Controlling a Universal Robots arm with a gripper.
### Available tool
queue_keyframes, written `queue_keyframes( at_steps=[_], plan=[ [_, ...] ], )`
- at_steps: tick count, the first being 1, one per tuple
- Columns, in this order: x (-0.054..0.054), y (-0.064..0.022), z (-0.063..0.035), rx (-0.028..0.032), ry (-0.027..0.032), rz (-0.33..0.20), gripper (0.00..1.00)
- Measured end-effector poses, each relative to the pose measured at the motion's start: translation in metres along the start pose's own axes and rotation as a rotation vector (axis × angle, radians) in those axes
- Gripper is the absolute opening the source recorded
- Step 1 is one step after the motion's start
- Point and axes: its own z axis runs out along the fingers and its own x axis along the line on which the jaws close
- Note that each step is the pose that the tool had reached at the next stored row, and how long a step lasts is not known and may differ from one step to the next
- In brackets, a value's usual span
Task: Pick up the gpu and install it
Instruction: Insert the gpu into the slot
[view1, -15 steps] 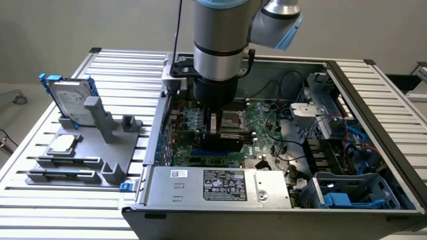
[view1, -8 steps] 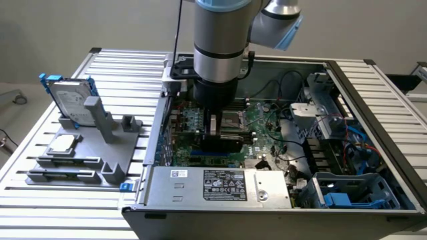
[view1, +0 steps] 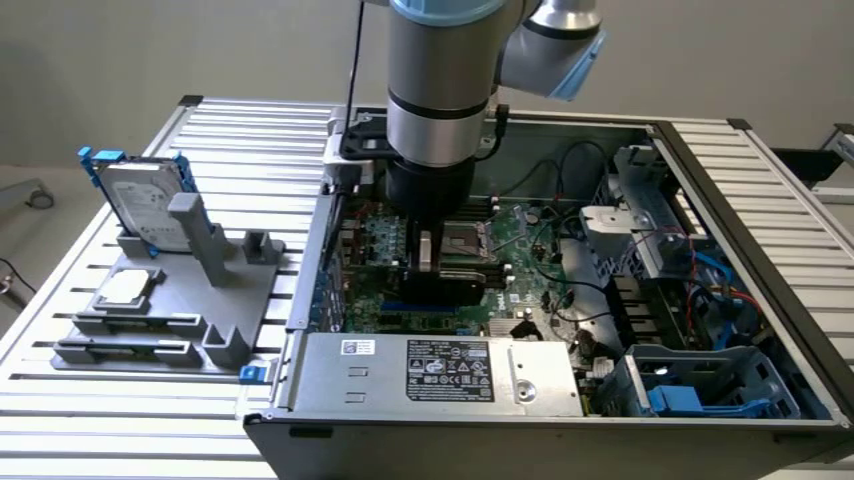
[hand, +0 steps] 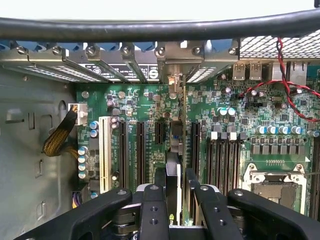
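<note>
The gripper is clamped on the gpu, holding it edge-on down among the motherboard's expansion slots inside the open computer case. In the exterior view, a hard drive stands in a grey fixture at the case's nine o'clock.

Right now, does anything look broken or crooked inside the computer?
Nothing stands out. The gpu sits straight on edge in the gripper, lined up with the slots on the motherboard. The hard drive stands upright in its grey holder.
</note>
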Motion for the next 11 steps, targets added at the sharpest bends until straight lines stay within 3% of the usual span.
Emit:
queue_keyframes(
  at_steps=[4,11],
  plan=[
    [0.0002,0.0000,0.0001,-0.0059,-0.0006,0.000,0.27],
    [0.0015,0.0000,0.0015,-0.0079,-0.0034,0.000,0.27]
  ],
)
